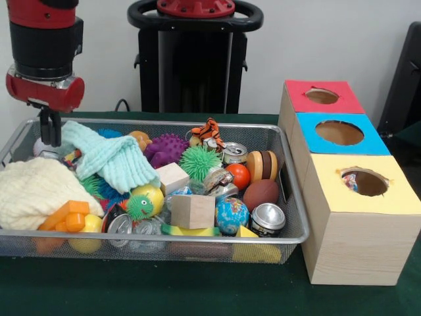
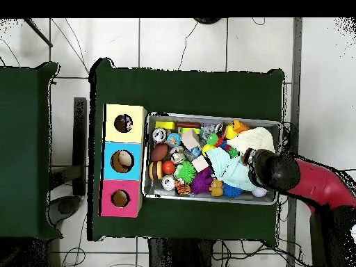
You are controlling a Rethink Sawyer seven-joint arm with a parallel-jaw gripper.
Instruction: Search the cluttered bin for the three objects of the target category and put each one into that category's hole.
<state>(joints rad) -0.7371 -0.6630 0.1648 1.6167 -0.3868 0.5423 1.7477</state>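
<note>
One gripper [image 1: 50, 131] at left, tips down into the bin [image 1: 289, 197] beside the mint cloth [image 1: 112, 158] — closed, bin heaped with toys, at right the yellow hole [image 1: 366, 182] — dotted cloth [image 1: 350, 180] showing inside it.

Inventory of my arm as I see it. Wrist section: glossy black cylindrical housing capped by red shell above, with a rounded red collar below edged by a thin silver ring. Beneath it, the small black gripper [image 1: 50, 126] on a narrow stem. Overhead: red forearm casing, black rounded joint. Behind: black pedestal column, red-and-black ringed top.
</note>
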